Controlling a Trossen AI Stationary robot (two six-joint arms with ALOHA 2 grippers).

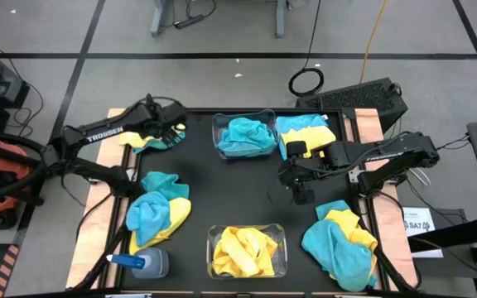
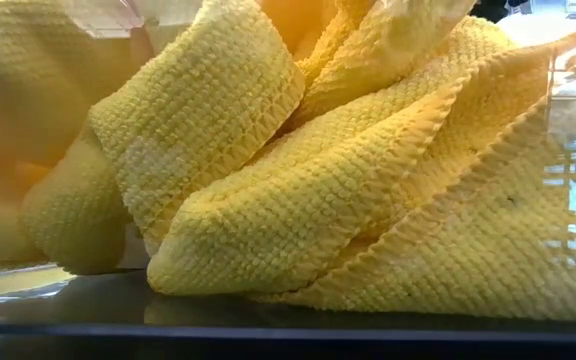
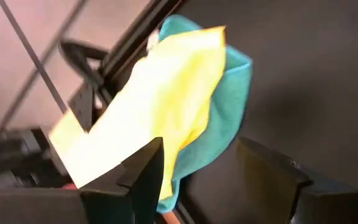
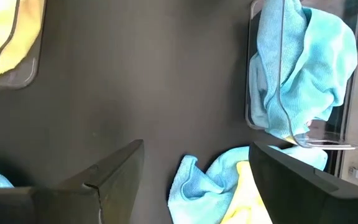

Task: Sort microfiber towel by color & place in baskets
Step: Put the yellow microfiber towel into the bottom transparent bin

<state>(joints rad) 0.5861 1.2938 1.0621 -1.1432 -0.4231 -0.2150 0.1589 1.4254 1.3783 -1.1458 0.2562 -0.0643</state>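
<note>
Lying in loose heaps on the black surface, the microfiber cloths are soft and crumpled, with a waffled, ribbed weave showing in the low view on the yellow ones. One clear basket at the far middle holds bunched turquoise cloths; the other basket at the near edge holds only yellow cloths. A mixed yellow and turquoise pile lies just beside the turquoise basket, another mixed pile sits at the near left, and a third at the near right. A yellow cloth over a turquoise one lies at the far left corner, right by the left hand, whose fingers stand spread apart around empty air just short of that cloth. The right hand hangs over bare surface near the middle, its fingers wide and holding nothing. A spray bottle with a blue cap lies near the left pile.
</note>
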